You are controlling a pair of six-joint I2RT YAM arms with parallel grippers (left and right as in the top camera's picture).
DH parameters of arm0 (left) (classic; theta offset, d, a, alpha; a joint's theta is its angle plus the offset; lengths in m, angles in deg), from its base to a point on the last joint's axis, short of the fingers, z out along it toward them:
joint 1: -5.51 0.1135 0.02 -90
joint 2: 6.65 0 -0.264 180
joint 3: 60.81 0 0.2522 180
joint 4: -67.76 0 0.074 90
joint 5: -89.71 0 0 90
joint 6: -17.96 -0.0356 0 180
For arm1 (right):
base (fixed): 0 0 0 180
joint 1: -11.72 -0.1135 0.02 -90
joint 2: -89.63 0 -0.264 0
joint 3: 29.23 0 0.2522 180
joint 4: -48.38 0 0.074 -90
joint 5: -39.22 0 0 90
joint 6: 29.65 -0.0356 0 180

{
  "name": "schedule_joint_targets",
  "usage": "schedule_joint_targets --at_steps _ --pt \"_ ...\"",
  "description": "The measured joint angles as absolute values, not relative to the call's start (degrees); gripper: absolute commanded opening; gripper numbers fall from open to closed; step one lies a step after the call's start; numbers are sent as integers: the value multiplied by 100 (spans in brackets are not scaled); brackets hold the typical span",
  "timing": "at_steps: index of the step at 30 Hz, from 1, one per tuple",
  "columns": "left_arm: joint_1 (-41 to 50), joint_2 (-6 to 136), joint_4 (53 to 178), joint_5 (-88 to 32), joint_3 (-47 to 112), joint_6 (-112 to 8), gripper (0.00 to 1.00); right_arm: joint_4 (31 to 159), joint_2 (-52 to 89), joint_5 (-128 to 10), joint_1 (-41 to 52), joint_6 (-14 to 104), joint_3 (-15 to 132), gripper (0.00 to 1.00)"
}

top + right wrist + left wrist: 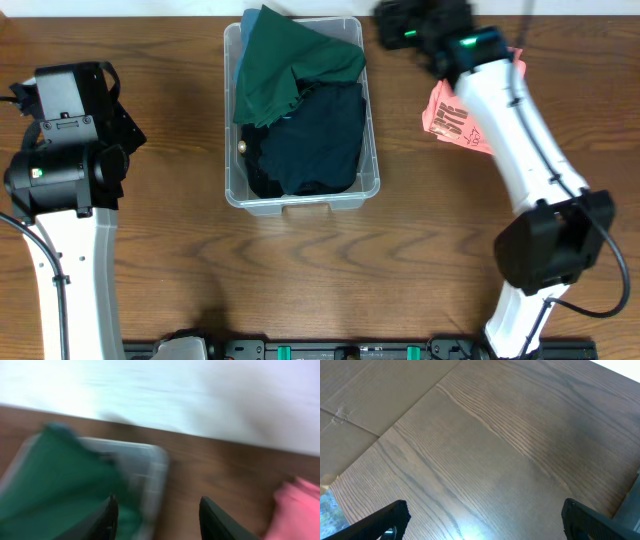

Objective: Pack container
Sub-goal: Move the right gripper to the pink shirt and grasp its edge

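the right gripper (157, 520) sits closest in its own wrist view. its two dark fingers are apart with nothing between them, just table (210, 475) and a corner of the container (150, 470) showing through the gap. that view is blurred, so fine detail is a no-go.

from overhead, the container stands mid-table toward the far edge. a green garment (290, 60) is heaped in its far half and pokes over the far rim, and a dark garment (315, 140) fills the near half. a pink garment (450, 115) lies on the table just right of the container, partly under the right arm. the left gripper (485, 520) hangs spread wide over bare wood, well off to the left, holding nothing.

looks like the pink one is next. best bet: the right gripper drops onto it, pinches a proper fold, lifts it clear of the rim and lets go over the dark garment. the green overhang probably wants tucking in too.
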State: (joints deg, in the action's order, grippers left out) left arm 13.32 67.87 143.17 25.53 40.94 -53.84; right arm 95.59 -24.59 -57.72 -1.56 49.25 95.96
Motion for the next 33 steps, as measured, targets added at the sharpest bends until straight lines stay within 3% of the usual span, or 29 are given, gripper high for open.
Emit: schedule_joint_targets --at_steps 3,5,6,15,24,33 --pt "1332 6787 14315 2553 4094 -5384 98 10060 -2459 -6135 561 4807 9596 61" --pt "1332 6787 14317 2553 4094 -5384 98 10420 -2459 -6395 1055 4726 9594 84" --pt "1332 6787 14315 2553 4094 -5384 98 10564 -2459 -6506 1285 4711 9583 89" --pt "1332 6787 14315 2553 4094 -5384 98 10988 -2459 -7335 2998 4753 8724 94" --pt "1332 6787 14315 2553 4094 -5384 98 9437 -2465 -7492 3213 4757 6843 95" --pt "1332 6787 14317 2553 4094 -5384 98 8403 -2721 -7498 3213 4560 6182 95"
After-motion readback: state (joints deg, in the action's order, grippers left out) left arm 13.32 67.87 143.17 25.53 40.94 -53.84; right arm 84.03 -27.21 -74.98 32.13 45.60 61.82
